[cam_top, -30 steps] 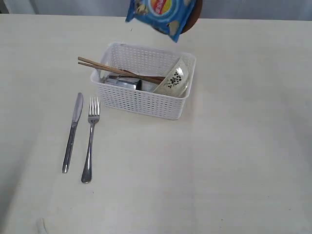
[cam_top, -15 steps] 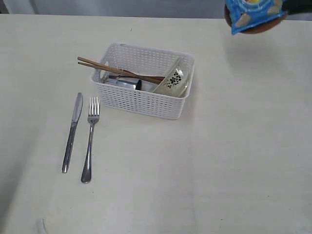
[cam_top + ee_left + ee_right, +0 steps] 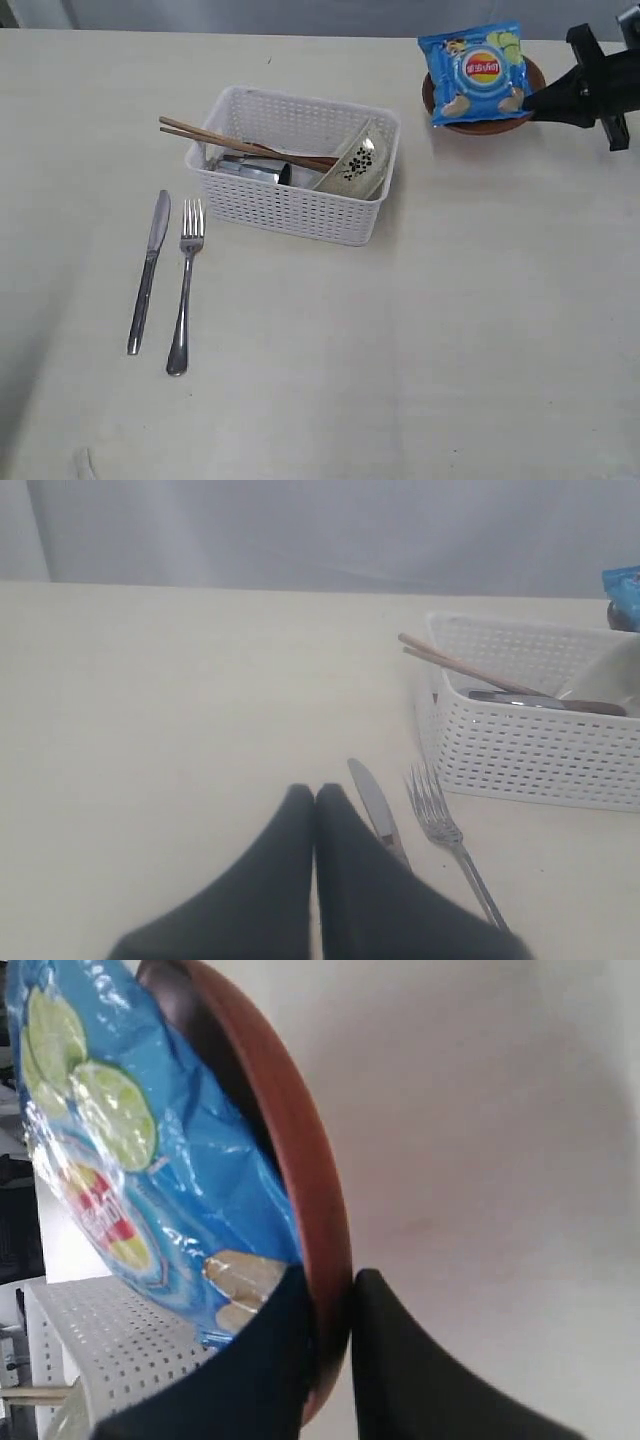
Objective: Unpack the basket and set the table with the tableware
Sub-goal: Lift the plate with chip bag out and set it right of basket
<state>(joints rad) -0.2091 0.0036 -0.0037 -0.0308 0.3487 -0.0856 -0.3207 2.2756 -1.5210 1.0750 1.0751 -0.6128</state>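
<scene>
The right fingers [image 3: 548, 99] were clenched on the rim of the brown plate [image 3: 482, 128], a chip bag [image 3: 478, 72] lying on it. The left fingers [image 3: 315, 815] were pressed together, empty, with the knife [image 3: 372, 802] ahead on the table well below them.

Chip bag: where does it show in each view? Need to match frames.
Exterior: chip bag top right, lying on the brown plate, right of the white basket.
Left wrist: only a blue corner, cut off by the frame edge, beyond the basket.
Right wrist: close up, against the plate clamped in the right tool.
Shared landmark: the basket.
</scene>
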